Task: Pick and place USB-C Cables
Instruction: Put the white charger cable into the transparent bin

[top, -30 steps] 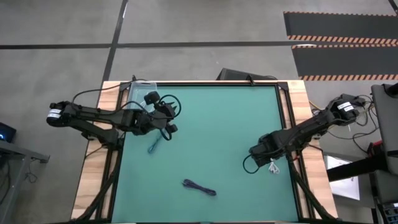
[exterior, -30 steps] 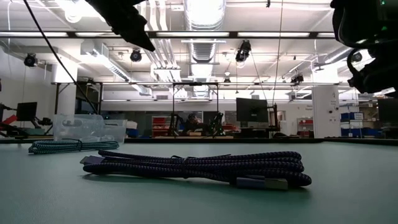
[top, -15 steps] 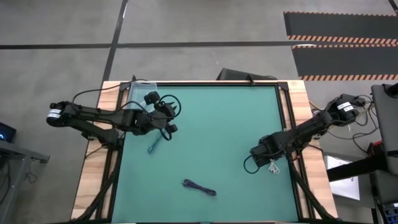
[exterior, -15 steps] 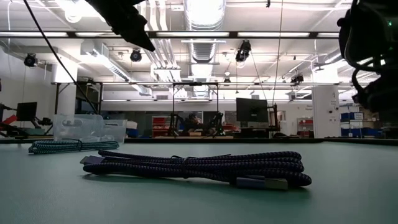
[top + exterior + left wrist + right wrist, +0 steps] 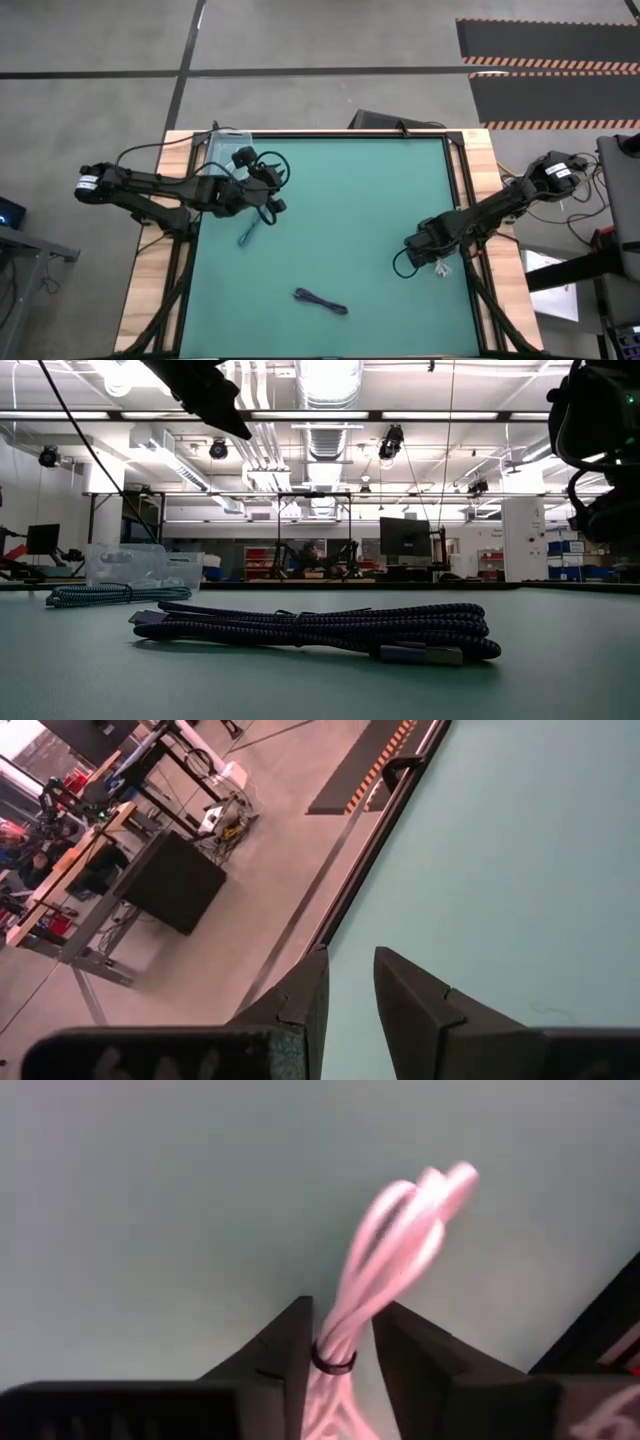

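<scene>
On the left, a clear plastic bin (image 5: 222, 143) sits at the far corner of the matte green surface (image 5: 350, 230); the left hand (image 5: 272, 192) hovers beside it, fingers nearly together and empty, above the woven teal cable (image 5: 246, 234). The braided purple-black cable (image 5: 320, 300) lies untouched at the near middle. On the right, the right hand (image 5: 340, 1350) pinches a smooth white looped cable (image 5: 395, 1245), so I judge most of the job remains.

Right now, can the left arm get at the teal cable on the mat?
Probably yes. The teal cable lies in the open beside the left gripper, nothing on it; the right gripper, with a white cable, is far off.
</scene>
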